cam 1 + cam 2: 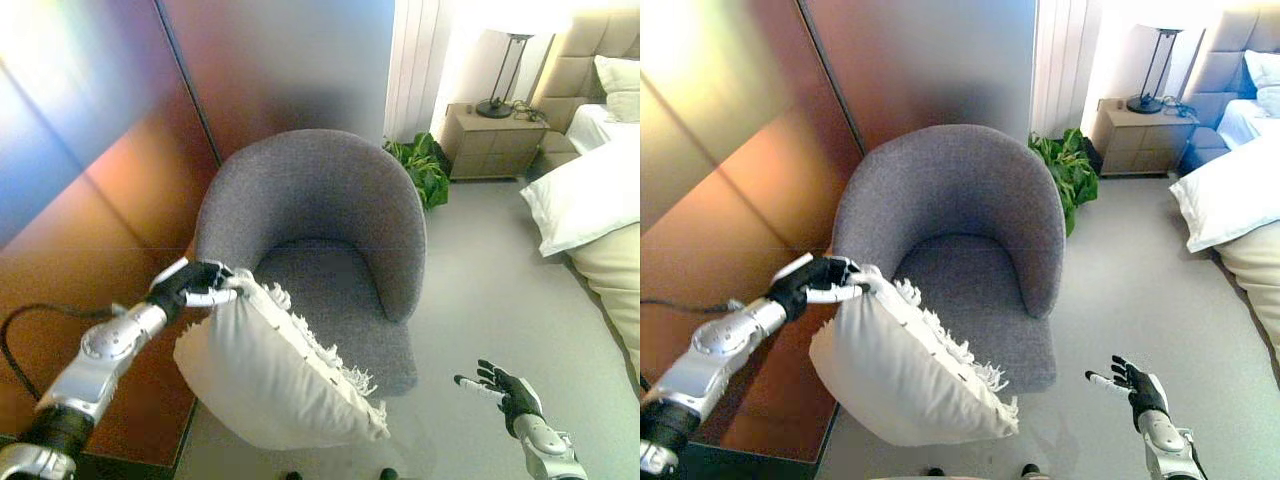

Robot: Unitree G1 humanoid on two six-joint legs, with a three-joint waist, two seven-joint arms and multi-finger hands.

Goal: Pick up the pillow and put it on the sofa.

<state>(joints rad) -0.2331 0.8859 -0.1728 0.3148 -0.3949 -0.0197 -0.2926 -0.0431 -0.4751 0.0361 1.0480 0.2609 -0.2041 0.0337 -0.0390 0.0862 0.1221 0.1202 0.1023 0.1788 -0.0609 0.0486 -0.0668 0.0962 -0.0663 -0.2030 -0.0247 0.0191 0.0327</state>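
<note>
I have the pillow [270, 375] pinched at its top corner in my left hand [192, 284], fingers curled onto the fabric, so it hangs in the air at about 7 o'clock from the seat of the grey armchair [320, 235], overlapping the chair's front edge in both views. It looks light and soft to me: it sags from the held corner and should swing and fold if I move fast. A 1-corner pinch feels marginal; gripping deeper into the body or along the edge seam would likely hold better. It is off-white, square, plump, with a shaggy fringe along the upper edge. My right hand [503, 386] is at 5 o'clock, fingers spread, holding nothing.
</note>
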